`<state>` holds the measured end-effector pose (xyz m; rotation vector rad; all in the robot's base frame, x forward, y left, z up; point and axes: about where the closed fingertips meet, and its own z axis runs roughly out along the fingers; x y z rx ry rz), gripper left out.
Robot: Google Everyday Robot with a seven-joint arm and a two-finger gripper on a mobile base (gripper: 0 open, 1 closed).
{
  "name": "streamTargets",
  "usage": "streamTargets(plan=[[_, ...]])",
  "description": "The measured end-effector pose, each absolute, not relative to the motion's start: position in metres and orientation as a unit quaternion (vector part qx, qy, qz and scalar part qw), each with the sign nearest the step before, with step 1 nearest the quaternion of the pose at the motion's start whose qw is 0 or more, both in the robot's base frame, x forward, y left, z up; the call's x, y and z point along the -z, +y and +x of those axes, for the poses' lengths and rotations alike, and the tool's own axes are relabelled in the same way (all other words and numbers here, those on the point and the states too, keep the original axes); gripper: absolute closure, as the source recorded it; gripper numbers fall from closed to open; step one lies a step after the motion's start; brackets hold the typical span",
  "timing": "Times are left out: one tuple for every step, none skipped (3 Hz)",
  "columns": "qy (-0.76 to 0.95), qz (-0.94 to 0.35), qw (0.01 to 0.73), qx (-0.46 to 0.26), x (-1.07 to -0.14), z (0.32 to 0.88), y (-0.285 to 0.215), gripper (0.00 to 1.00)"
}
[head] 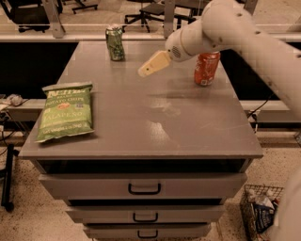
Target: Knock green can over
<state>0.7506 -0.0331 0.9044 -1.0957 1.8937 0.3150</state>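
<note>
Jaws are wide open, though from this view they line up into one pale wedge; they pinch nothing. Nearest the camera, three drawers (144, 188) with dark handles stack under the grey worktop (155, 132), and a wire basket (259, 209) sits on the floor at the lower right. On the worktop's near left lies a green chip bag (66, 112), flat, label up. Past the middle, the gripper (145, 70) hangs above the surface, tilted down and to the left, carried by the white arm (235, 28) that comes in from the right. Just behind and to the right of it, a red can (207, 68) stands upright. Farther back, near the rear edge on the left side, the green can (115, 43) stands upright, apart from the gripper's tip. Beyond the worktop, office chairs (150, 12) stand on the floor.
</note>
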Motion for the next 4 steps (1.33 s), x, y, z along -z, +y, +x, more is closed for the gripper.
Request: streamTargets(plan=[[0.763,-0.397,0.488,-0.150,-0.897,0.812,-0.001,0.00],[0.757,-0.381,0.506,-0.161,-0.897,0.841,0.027,0.00],[0.756,-0.364,0.518,-0.163,-0.893,0.865,0.050,0.00],[0.754,-0.355,0.529,-0.164,-0.892,0.881,0.068,0.00]])
